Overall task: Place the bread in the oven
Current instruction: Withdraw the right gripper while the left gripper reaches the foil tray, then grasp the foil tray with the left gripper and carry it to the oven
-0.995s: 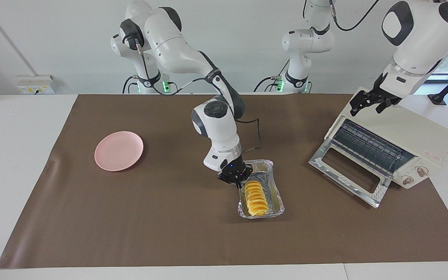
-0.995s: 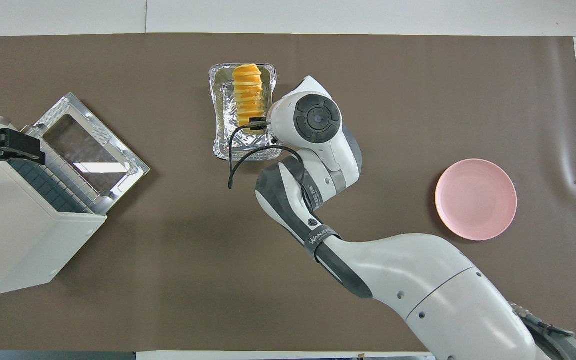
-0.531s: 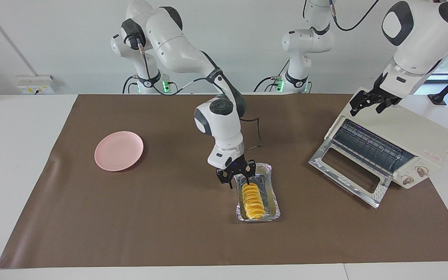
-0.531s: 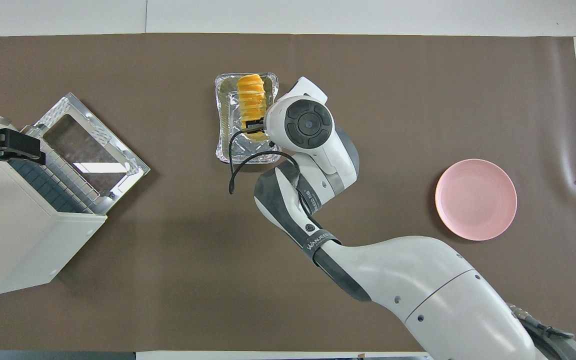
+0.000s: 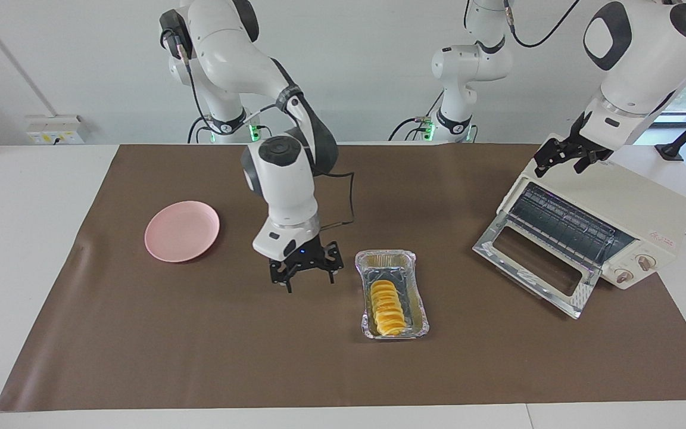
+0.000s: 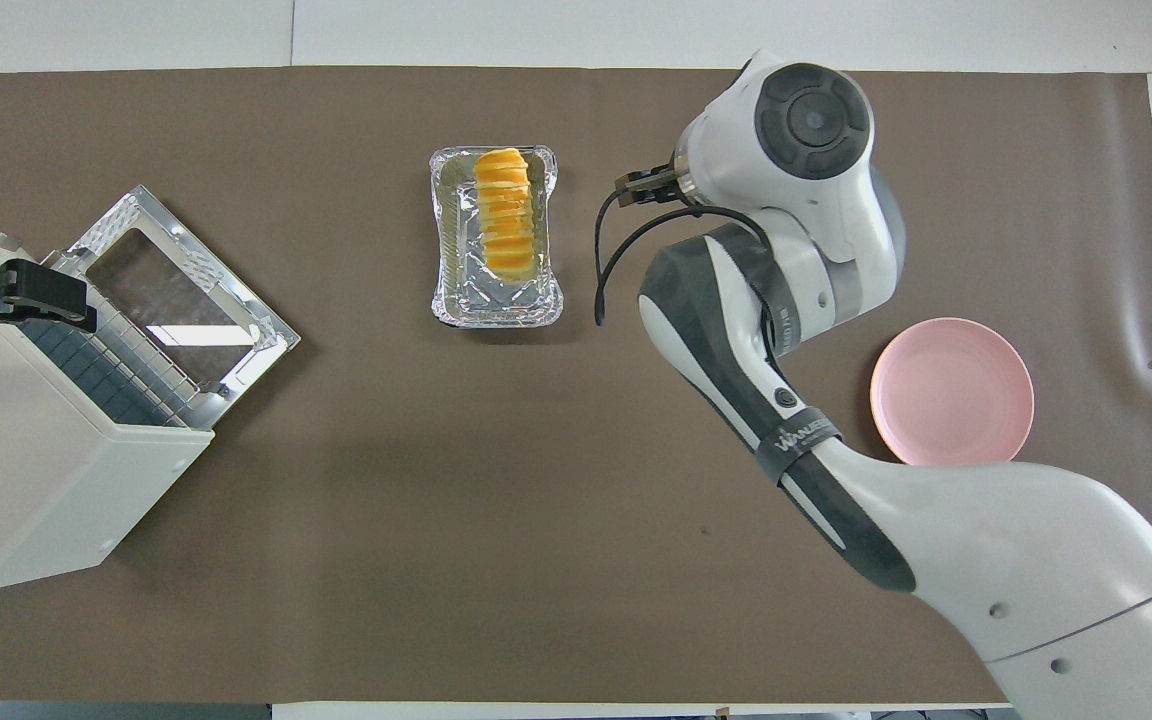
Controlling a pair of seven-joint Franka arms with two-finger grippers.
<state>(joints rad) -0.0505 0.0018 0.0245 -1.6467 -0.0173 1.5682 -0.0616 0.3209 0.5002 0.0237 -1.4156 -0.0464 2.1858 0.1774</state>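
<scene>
Let go of foil tray; bread lies in it. My right gripper (image 5: 306, 277), fingers apart, moved off beside tray. Left gripper (image 5: 564, 159) open over oven (image 5: 635, 208). Overhead hides my fingertips.

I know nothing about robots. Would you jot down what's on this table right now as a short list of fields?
bread: lying in the foil tray
oven: at the left arm's end, door folded down open
plate: pink, at the right arm's end, nothing on it
right gripper: open, holding nothing, over the mat between plate and tray
left gripper: open, over the oven's top
</scene>
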